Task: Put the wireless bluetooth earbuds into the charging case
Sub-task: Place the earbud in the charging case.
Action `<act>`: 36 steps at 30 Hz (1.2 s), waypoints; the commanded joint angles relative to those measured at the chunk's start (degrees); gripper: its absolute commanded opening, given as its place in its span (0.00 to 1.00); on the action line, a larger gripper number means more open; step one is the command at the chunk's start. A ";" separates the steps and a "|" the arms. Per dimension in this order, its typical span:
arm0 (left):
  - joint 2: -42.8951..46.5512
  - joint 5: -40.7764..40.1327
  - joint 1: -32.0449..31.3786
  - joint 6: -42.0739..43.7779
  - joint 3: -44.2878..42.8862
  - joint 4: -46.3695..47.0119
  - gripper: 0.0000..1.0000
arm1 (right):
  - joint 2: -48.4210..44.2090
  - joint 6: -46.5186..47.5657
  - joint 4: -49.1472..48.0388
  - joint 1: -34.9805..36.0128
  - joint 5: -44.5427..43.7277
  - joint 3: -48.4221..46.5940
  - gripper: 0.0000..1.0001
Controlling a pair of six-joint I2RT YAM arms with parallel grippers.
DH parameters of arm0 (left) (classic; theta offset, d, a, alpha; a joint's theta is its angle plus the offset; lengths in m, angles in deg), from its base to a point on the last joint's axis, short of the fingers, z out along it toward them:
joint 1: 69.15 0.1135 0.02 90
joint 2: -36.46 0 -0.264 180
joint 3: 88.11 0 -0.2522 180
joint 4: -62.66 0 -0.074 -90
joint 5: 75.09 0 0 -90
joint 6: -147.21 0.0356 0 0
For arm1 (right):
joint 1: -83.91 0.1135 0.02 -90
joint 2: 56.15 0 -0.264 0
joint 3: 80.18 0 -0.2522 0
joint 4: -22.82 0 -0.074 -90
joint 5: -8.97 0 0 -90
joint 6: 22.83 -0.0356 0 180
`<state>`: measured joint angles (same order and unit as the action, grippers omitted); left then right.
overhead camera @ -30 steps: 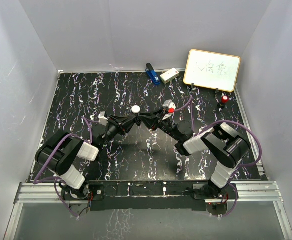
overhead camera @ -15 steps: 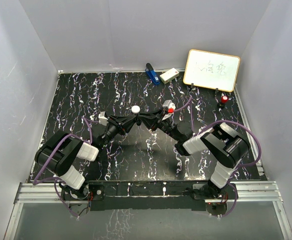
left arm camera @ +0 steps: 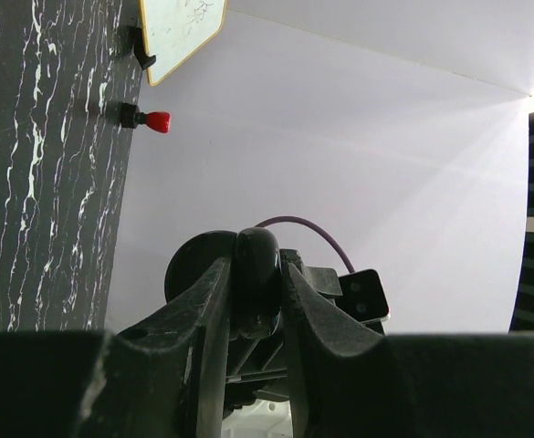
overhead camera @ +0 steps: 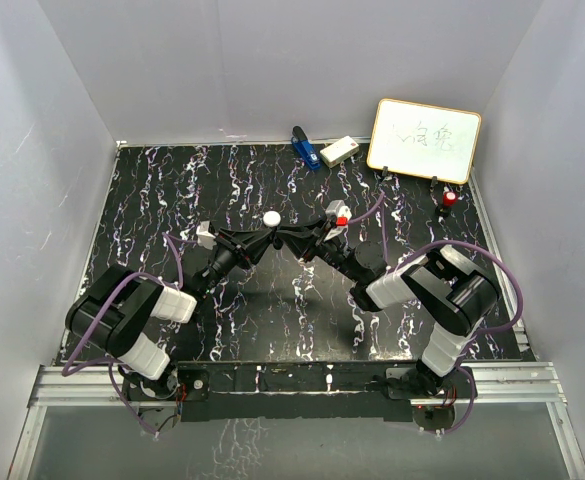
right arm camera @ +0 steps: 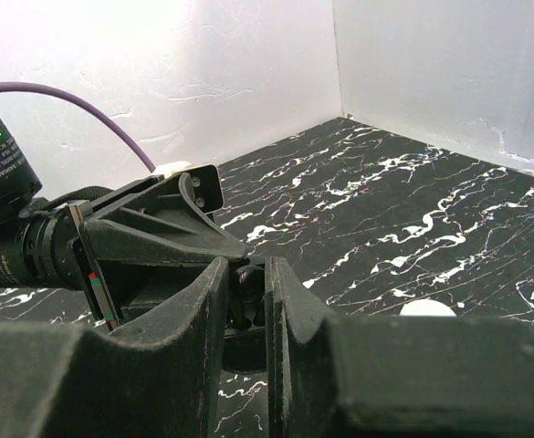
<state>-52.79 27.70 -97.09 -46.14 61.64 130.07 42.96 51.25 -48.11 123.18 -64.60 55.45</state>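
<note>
Whiteboard scrawl faint, unreadable; left gripper clamps dark rounded piece.

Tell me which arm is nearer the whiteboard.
Right. The right arm stretches just in front of the whiteboard; the left arm lies across the table, far to its left.

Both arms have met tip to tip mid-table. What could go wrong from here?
1. The left gripper and right gripper are both shut and nose to nose, so a small misalignment could make them collide.
2. A dark rounded shape sits between the left gripper's fingertips. I cannot tell what it is, so anything pinched there might slip out unnoticed.
3. The white puck lies just beyond the tips, and a sweep forward could knock it.
</note>
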 commanded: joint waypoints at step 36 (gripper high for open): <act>0.79 -1.64 -0.24 -0.95 -3.63 8.27 0.00 | -1.00 1.20 -19.27 0.14 -1.92 1.34 0.19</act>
<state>-52.73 26.26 -97.09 -46.36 60.26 130.00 43.01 52.03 -48.15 123.18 -66.33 55.97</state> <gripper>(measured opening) 0.235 0.182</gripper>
